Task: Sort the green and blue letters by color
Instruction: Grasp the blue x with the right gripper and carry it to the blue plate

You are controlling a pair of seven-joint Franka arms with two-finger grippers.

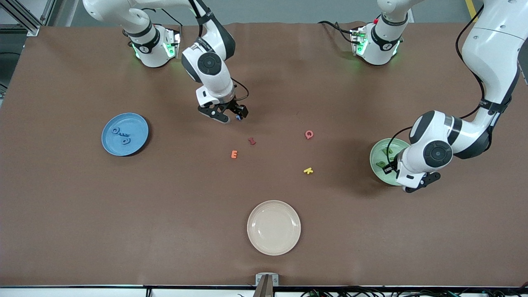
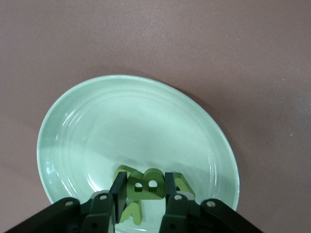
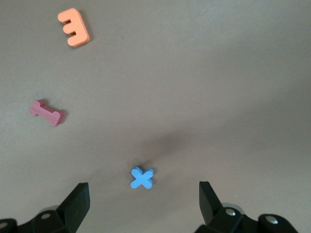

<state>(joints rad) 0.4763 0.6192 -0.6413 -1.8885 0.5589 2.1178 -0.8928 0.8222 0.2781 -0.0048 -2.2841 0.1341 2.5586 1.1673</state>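
- your right gripper (image 3: 142, 201) hangs spread wide over the small flat mid-blue x-shaped toy letter (image 3: 142, 177), which lies flat on the brown table cover (image 1: 165, 198) between the two fingertips (image 3: 77, 200), touching neither
- judge that x as very light, stiff and thin; it could skate on the cover if one pad reaches it first, so you want both pads to meet its outer arm tips together, low to the table
- three more blue letters (image 1: 122, 136) already lie on the round blue plate (image 1: 110, 145), well away from that claw toward the right arm's end
- your left gripper (image 2: 144, 204) is over the round pale green plate (image 2: 73, 126), pinching a chunky green letter b (image 2: 146, 187) by its flat sides; other green letters (image 2: 127, 209) lie on the plate just under it
- it should fall cleanly when let go, being rigid and light
- readable shapes only: an orange e (image 3: 74, 27) and a dark red i (image 3: 47, 112) ahead of the right claw, a pink q (image 1: 309, 134) and a yellow k (image 1: 308, 170) farther off; no brand or label shows
- the cream plate (image 1: 274, 247) holds nothing
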